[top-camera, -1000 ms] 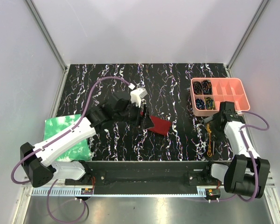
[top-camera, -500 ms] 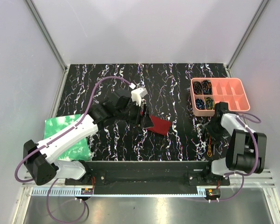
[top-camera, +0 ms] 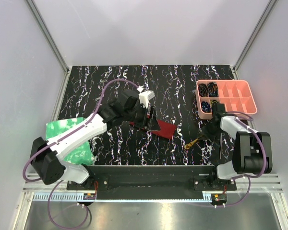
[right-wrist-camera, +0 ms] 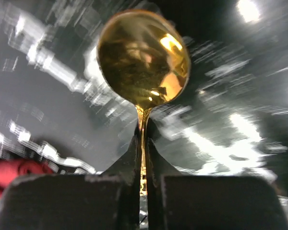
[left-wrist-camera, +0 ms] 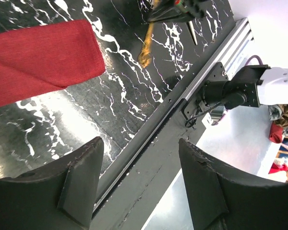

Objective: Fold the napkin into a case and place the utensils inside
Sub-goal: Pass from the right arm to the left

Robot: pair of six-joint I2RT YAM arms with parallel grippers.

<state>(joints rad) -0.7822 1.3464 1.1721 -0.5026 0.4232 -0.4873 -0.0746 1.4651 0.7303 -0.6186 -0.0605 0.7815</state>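
The plain soft cloth napkin (top-camera: 164, 128) is dark red, the shiny metal spoon (right-wrist-camera: 143, 60) gold. The tabletop (top-camera: 173, 81) is black with white veins; the plastic compartment tray (top-camera: 241, 92) is pink.

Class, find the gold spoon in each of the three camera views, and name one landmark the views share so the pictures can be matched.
Top external: gold spoon lower right of centre, slanting from the right tool.
Left wrist: spoon at top centre, bowl downward.
Right wrist: spoon upper centre, large, handle pinched by the tool.
Shared landmark: the dark red napkin shows in all three.
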